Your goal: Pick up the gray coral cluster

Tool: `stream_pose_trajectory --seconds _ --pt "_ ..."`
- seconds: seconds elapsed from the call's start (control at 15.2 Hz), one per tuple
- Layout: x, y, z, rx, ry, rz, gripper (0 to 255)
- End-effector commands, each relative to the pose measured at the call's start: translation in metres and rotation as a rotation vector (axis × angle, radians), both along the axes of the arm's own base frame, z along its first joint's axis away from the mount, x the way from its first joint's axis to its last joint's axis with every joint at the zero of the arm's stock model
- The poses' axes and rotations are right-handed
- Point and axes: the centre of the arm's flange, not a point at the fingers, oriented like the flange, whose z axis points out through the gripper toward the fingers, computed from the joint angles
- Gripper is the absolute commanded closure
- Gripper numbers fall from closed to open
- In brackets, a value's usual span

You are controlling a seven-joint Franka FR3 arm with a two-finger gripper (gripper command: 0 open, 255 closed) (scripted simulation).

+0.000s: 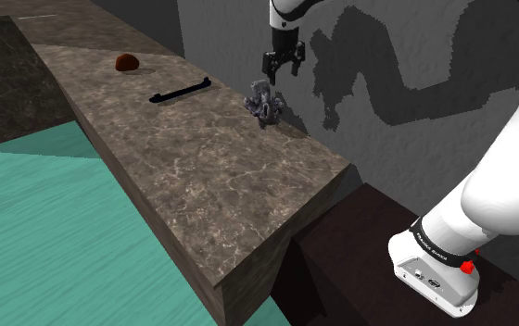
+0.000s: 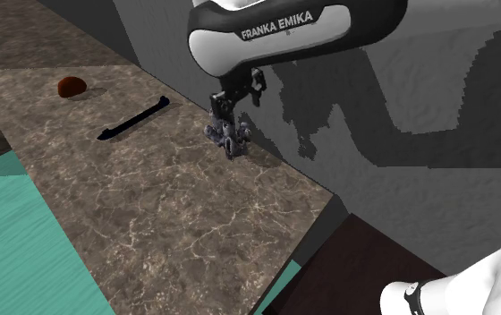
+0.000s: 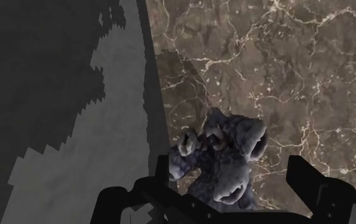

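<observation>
— Where is the lumpy grey-purple coral cluster?
— On the brown veined stone counter, close beside the grey wall; I see the all-black two-finger gripper just above it.
— And the fingers?
— Spread apart; on my wrist camera the cluster sits between them; neither finger visibly touches it.

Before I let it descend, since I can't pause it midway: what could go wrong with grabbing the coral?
1. The coral cluster sits close to the grey wall; the open hand may scrape it with its wall-side finger going down.
2. In the wrist view the cluster lies nearer that finger, so it may be pushed along the counter before both sides grip.
3. Its lumpy lobes give uneven contact; it could twist or slip.
</observation>
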Motion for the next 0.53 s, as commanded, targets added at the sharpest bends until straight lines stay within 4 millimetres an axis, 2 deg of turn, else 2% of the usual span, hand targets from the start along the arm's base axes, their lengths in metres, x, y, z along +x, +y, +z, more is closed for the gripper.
stream_pose_trajectory --seconds 0.0,0.33,0.46 --pt "0.022 0.003 -0.018 -0.002 0.015 0.0 0" --pt "0.077 0.009 -0.062 -0.007 0.051 0.0 0" --pt "0.084 0.01 -0.073 -0.008 0.055 0.0 0"
